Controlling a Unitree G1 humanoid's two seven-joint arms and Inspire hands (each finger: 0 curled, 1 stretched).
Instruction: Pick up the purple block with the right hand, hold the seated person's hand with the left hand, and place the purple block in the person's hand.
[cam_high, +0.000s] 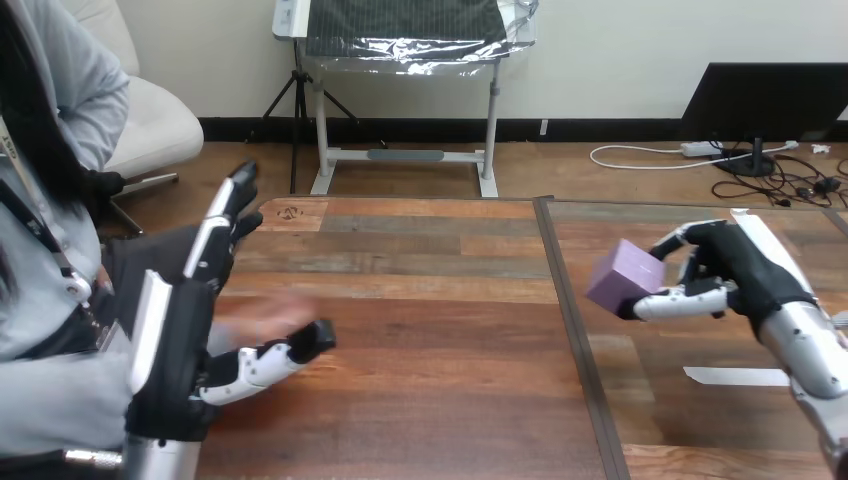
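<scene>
- Wooden table (430, 300) spans the view, with two plank tops meeting at a dark seam (572, 330) right of centre; the boards between the two hands are bare.
- Left hand (180, 330) stands on edge at the far left; its fingers are straight and point away from the robot, and its thumb stretches out to the right; it is released, with nothing curled round anything.
- Person's hand (262, 320) is a blur low over the table, just right of that palm and above the thumb; whether the two touch I cannot tell; the hold looks not yet made.
- Purple block (624, 277) is right of the seam and lifted clear of the table; it is pinched between thumb and fingers.
- Right hand (735, 265) is clenched on the block; its arm enters from the lower right; the person's hand lies well apart to its left, across the seam, so the carry runs leftward over open boards with nothing standing between; coming in above the left thumb looks safest.
- White strip (735, 376) lies flat beneath the right hand, out of the way.
</scene>
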